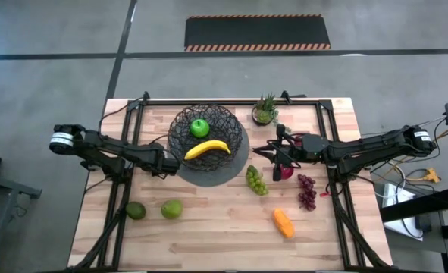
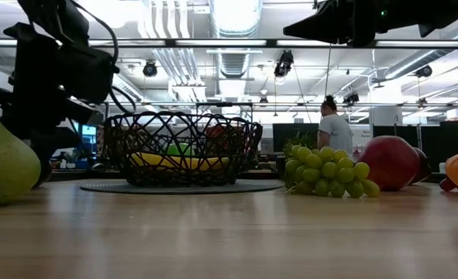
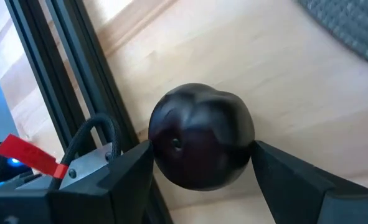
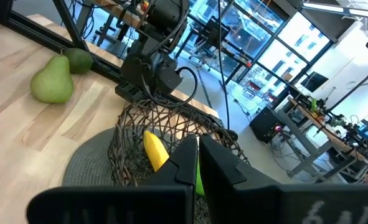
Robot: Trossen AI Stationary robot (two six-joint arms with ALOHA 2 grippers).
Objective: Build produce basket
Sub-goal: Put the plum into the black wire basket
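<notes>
1. High view: basket [image 1: 207,135] sits far-centre on the desk [image 1: 208,227], holding a green apple [image 1: 199,127] and the banana [image 1: 208,149]. Outside it: pear [image 1: 136,211] and lime [image 1: 171,208] near-left, green grapes [image 1: 256,180], red apple [image 1: 286,172], purple grapes [image 1: 307,191] and orange piece [image 1: 283,223] on the right. Roughly two in, six-plus to go.
2. Low view: banana and green apple show through the basket mesh; green grapes and red apple lie on the desk beside it.
3. Left wrist view: left gripper [image 3: 202,165] is part open around a dark round fruit [image 3: 201,145] (plum-like), over the desk just left of the basket. Judged next in.
4. Right wrist view: right gripper [image 4: 197,163] has its fingers together, nothing held, hovering above the red apple.
</notes>
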